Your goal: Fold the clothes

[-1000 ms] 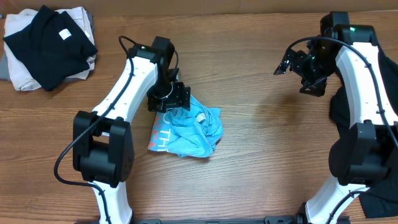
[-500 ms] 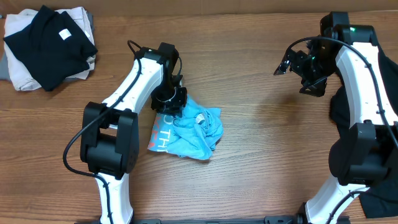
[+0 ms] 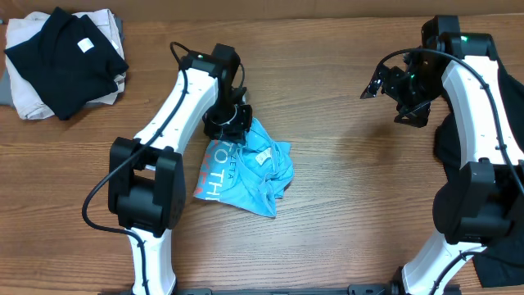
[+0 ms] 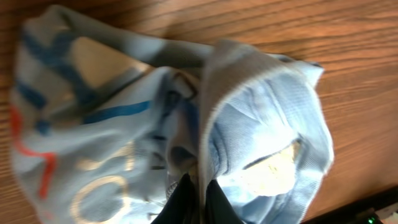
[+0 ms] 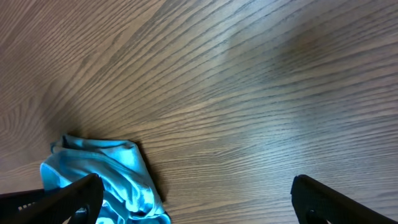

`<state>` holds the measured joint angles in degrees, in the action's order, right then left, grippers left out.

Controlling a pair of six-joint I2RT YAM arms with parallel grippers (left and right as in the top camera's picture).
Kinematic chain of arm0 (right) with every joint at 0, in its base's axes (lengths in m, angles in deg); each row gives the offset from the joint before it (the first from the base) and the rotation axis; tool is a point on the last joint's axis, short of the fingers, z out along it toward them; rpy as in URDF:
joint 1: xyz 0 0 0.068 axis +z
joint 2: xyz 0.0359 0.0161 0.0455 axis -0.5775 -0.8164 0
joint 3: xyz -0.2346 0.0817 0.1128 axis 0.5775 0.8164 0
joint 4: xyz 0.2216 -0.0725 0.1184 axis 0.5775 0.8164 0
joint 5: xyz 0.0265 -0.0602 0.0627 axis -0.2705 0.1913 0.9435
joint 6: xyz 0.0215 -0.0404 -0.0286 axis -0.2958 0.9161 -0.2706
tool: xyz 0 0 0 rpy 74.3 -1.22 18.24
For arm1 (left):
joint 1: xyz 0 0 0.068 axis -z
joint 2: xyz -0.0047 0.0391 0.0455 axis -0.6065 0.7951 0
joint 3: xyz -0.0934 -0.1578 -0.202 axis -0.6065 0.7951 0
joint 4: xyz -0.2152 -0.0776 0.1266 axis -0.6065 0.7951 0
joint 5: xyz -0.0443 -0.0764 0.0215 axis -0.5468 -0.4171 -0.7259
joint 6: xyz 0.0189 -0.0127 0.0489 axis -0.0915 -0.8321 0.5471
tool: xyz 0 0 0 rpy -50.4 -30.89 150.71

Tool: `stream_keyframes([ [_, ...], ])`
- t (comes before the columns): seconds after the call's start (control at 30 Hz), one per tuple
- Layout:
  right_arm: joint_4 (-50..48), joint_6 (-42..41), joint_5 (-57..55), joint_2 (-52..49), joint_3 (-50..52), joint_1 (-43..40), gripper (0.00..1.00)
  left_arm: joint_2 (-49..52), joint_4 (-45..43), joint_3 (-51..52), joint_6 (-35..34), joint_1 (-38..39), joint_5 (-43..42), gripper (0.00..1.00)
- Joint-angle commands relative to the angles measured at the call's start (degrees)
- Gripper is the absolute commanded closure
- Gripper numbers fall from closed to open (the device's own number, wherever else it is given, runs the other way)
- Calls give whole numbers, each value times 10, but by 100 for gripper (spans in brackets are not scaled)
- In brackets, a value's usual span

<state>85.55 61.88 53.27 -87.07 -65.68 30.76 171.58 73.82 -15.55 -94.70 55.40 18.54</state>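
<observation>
Clothes (image 3: 246, 168), one crumpled light blue T-shirt, lie bunched just below my left gripper (image 4: 198, 199), whose jaws pinch a ribbed edge. Right gripper (image 5: 197, 180) gapes wide, well clear of it. The fabric looks soft, light and floppy, so I'd take hem corners.

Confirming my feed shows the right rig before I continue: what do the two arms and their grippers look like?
Left arm and right arm are glossy white shell links joined by bulky black joint housings. A thin black cable loops along each. Left gripper and right gripper are black with two fingers. A small green light glows on a black joint of the right arm.
</observation>
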Motion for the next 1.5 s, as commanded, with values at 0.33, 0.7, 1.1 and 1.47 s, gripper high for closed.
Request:
stream_keyframes([
  [0.33,1,4,0,12,-9,0,0,9,-114,-8,-56,91,-31,81],
  [0.7,3,4,0,12,-9,0,0,29,-114,-23,-53,132,-33,86],
  [1.1,-2,4,0,12,-9,0,0,-12,154,-209,-32,91,61,45],
  [1.47,-7,4,0,12,-3,0,0,-10,216,-84,-41,124,47,33],
])
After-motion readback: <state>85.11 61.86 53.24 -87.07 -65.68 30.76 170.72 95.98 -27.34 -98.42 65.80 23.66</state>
